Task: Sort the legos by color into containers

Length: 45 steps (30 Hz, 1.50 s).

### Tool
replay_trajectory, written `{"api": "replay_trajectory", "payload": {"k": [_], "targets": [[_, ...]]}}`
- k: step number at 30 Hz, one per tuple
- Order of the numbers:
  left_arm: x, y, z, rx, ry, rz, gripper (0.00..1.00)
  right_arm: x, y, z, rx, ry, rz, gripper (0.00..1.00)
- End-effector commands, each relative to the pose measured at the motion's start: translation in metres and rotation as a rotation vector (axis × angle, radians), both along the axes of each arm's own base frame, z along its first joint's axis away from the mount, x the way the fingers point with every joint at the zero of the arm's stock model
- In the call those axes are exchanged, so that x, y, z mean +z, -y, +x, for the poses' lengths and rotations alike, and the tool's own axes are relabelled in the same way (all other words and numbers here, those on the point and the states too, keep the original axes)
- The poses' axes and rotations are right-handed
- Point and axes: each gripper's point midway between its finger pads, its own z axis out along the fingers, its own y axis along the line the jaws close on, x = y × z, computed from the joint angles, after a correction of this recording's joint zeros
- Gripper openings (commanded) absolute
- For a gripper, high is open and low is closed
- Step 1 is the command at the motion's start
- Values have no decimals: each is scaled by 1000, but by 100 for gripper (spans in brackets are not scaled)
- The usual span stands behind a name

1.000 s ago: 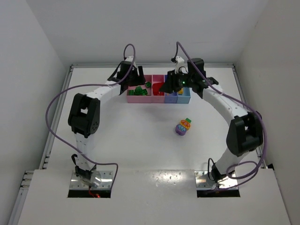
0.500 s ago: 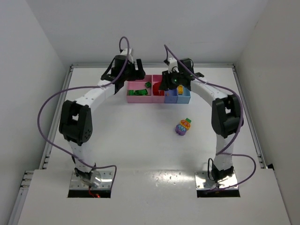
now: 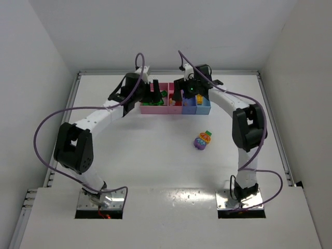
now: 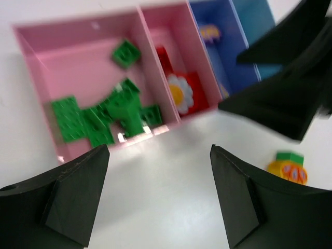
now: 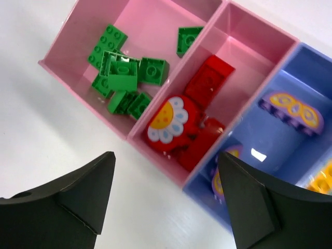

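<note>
— Top external first: find the stack (image 3: 203,140) lying alone right of the table's (image 3: 129,155) middle, well apart from the bins (image 3: 153,109). Looks purple, yellow and green, so probably needs splitting.
— Seen in the left wrist view too, low at the right. And farther out?
— Hovering at the table's far edge: left gripper (image 3: 155,95) at the wide pink bin, right gripper (image 3: 179,95) just beside it at the narrow pink one. Both with jaws apart, holding nothing.
— Contents?
— Greens (image 5: 124,72) in the wide pink bin, reds (image 5: 193,116) in the narrow pink one, purple pieces (image 5: 289,105) in the purple-blue one, and a yellow piece (image 5: 321,181) at the frame's edge beyond.
— So, advice?
— Rise straight up before swinging back, to clear the walls. Move one arm at a time; too close together for both. Come down over the stack with jaws wide and close across its narrow sides. Pin with one gripper, pull with the other. Release each colour low inside its own bin.
</note>
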Motion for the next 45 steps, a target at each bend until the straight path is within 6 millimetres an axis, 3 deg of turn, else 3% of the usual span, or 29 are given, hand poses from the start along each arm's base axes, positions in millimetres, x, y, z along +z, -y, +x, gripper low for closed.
{"api": "replay_trajectory", "payload": {"k": [1,2,3,5,6,7,9,10,11,12,13,16,17,21,31,35,45], "targets": [[18,37,-42,-148,44,-19,85,76,22,-3,-59,178,1,81],[18,46,-54,-181,52,-9,85,83,35,-4,-94,194,-10,81],[4,64,-72,-223,29,11,85,105,49,-11,-117,238,-19,82],[1,83,-91,-265,42,32,85,100,87,-19,-205,232,-73,82],[-5,102,-106,-298,39,51,85,115,114,-24,-271,254,-87,82],[-10,112,-113,-315,34,62,85,99,127,-36,-291,211,-104,82],[-12,135,-128,-362,37,71,83,95,158,-47,-368,199,-135,82],[-24,144,-129,-373,19,90,83,81,184,-56,-419,170,-163,82],[-28,152,-133,-381,0,87,83,88,197,-65,-448,180,-162,82],[-24,165,-136,-396,2,71,83,78,211,-73,-482,160,-175,83],[-42,173,-137,-409,-32,98,83,75,234,-80,-544,137,-174,83],[-54,199,-148,-464,-77,109,83,72,269,-102,-640,106,-152,83],[-75,200,-147,-464,-124,146,83,71,274,-107,-657,91,-139,83],[-94,222,-158,-507,-161,182,83,72,290,-125,-707,91,-118,83],[-114,249,-173,-563,-169,228,85,76,302,-137,-745,83,-77,83],[-125,257,-171,-571,-169,249,85,78,300,-137,-737,82,-71,83],[-164,254,-151,-532,-152,372,85,81,305,-139,-748,81,-66,83]]}}
